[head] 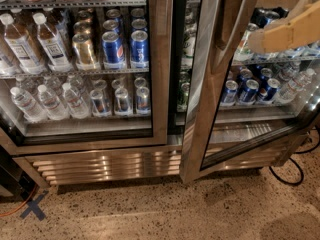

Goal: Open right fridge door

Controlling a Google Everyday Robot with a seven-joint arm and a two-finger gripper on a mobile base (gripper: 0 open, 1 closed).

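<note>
The right fridge door (pixel 199 99), glass in a wide steel frame, stands ajar. Its free left edge is swung out toward me and its bottom rail slants back to the right. A long steel handle (pixel 231 29) runs up the frame's inner side. My gripper (pixel 256 40), at the tip of a beige arm coming in from the top right, sits level with the upper shelf just right of that handle. Whether it touches the handle is unclear. Blue cans (pixel 248 89) and water bottles show through the pane.
The left door (pixel 161 59) is closed over bottles and cans. A steel grille (pixel 105 164) runs below. On the speckled floor lie a black cable (pixel 295 176) at the right, a blue tape cross (pixel 32 211) and an orange cord (pixel 12 211) at the left.
</note>
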